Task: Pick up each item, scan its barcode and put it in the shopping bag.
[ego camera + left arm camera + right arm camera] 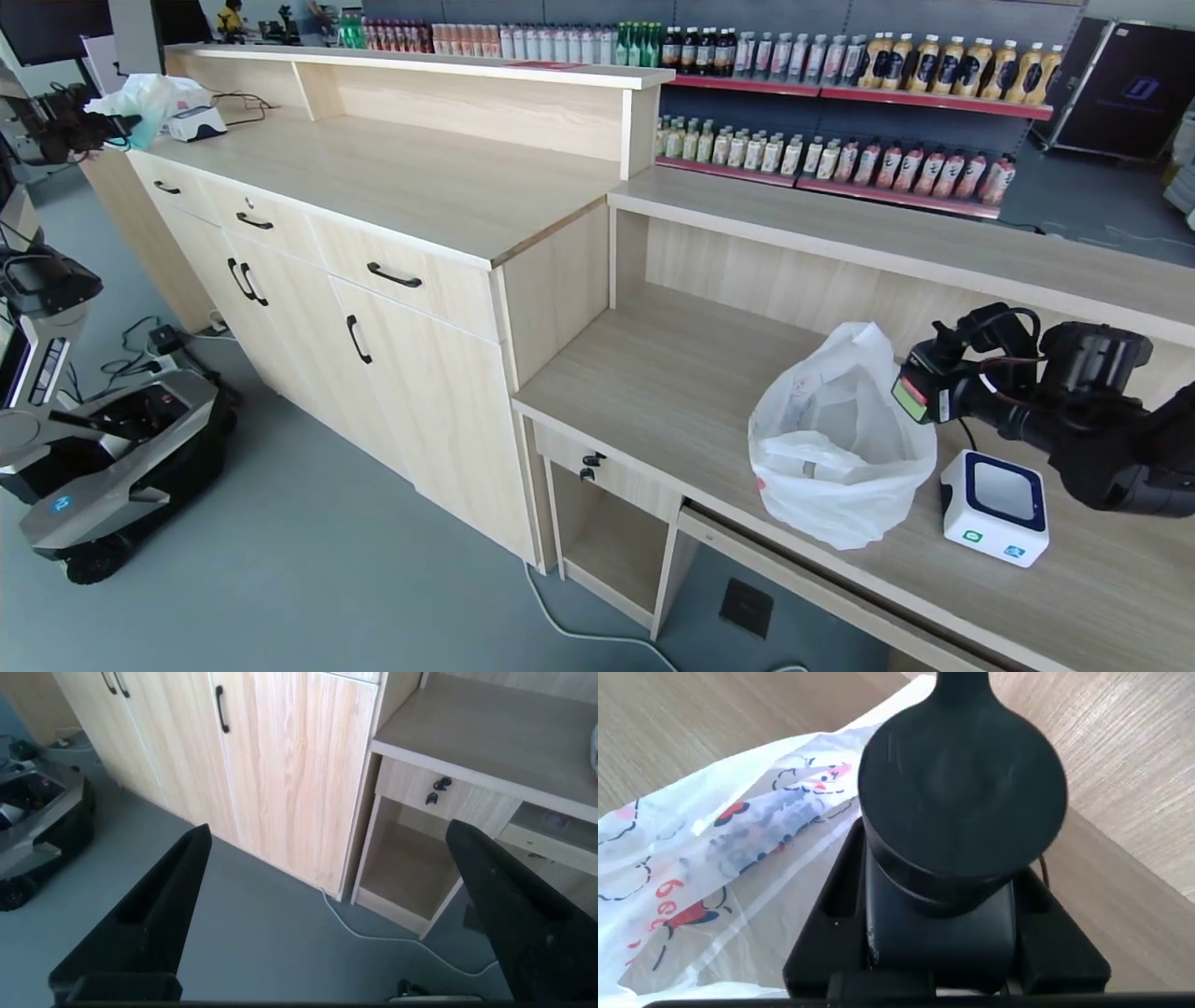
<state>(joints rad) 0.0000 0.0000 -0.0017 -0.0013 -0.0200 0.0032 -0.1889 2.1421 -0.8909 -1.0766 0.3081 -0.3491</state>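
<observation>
An item (910,397) is gripped by the right end effector (926,385) just beside the bag (840,448), not yet bagged; the left end effector (329,835) is open.

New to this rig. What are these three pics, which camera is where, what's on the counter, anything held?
It is a wheeled robot with two arms, each ending in a two-fingered tool. The wide picture is from a camera on its head, looking down at a wooden shop counter. The other two are from cameras on its wrists. On the counter sit a white shopping bag and, beside it, a small white barcode scanner. The right tool is shut on a dark item with a red and green label, held up by the bag's edge. The left tool is open, over the grey floor in front of the cabinets.
</observation>
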